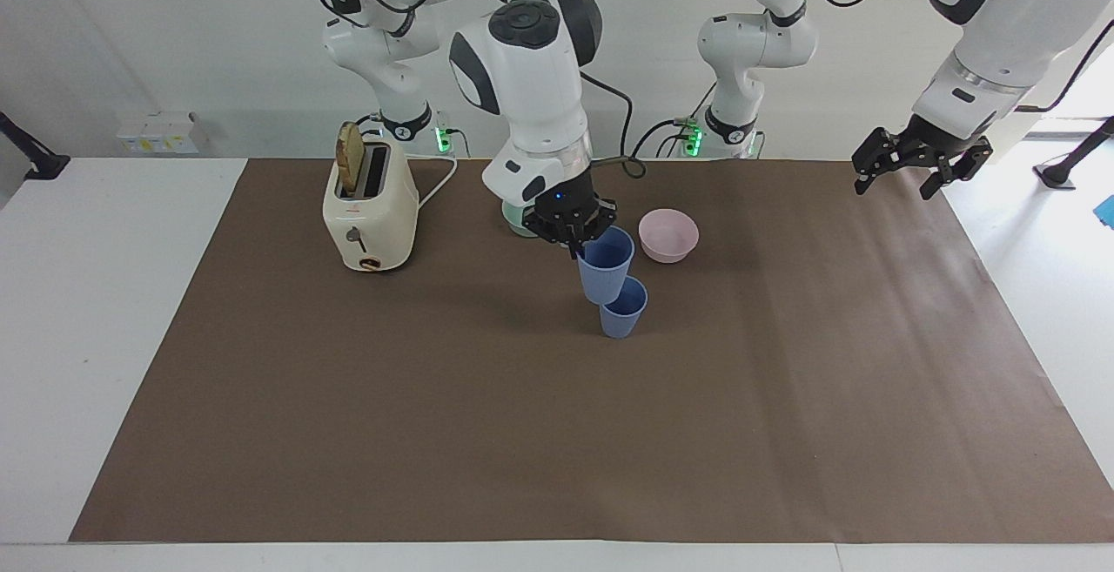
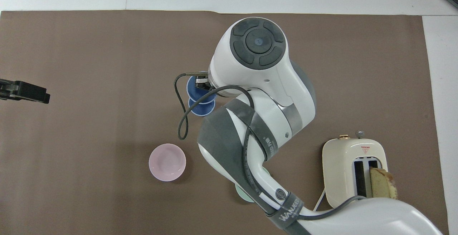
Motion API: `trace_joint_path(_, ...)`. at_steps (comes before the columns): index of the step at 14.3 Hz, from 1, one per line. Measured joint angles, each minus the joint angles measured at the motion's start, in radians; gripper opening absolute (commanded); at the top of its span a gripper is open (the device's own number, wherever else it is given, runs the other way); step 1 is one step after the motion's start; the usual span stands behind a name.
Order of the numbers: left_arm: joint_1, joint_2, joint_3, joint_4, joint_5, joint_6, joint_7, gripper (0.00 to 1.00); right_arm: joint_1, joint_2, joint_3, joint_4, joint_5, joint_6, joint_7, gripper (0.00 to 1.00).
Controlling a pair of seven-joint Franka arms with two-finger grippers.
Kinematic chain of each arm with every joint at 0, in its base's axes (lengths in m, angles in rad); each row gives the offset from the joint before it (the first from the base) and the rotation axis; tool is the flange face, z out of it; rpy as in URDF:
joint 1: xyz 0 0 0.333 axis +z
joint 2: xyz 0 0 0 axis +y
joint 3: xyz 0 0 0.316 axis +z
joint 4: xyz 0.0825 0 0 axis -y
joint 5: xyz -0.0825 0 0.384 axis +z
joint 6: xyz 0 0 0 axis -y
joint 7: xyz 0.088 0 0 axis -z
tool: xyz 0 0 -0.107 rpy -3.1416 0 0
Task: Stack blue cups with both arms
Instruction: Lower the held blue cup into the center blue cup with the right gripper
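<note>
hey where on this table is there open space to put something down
The widest bare stretch is the brown mat farther from the robots than the standing blue cup. It is crowded among the toaster, green bowl, pink bowl and the right gripper carrying the other blue cup. The left gripper waits.

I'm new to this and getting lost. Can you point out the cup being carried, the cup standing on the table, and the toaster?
carried blue cup (image 1: 605,274), facing view, its side wall.
standing blue cup (image 1: 621,319), facing view, its lower wall.
toaster (image 1: 374,224), facing view, its cream front face.
</note>
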Motion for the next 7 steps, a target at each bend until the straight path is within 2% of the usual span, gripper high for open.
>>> trace_joint_path(7, 0.000, 0.000, 0.000, 0.000, 0.000, -0.001, 0.000, 1.00, 0.026, 0.033, -0.003, -0.002, -0.018, 0.000, 0.025, 0.00)
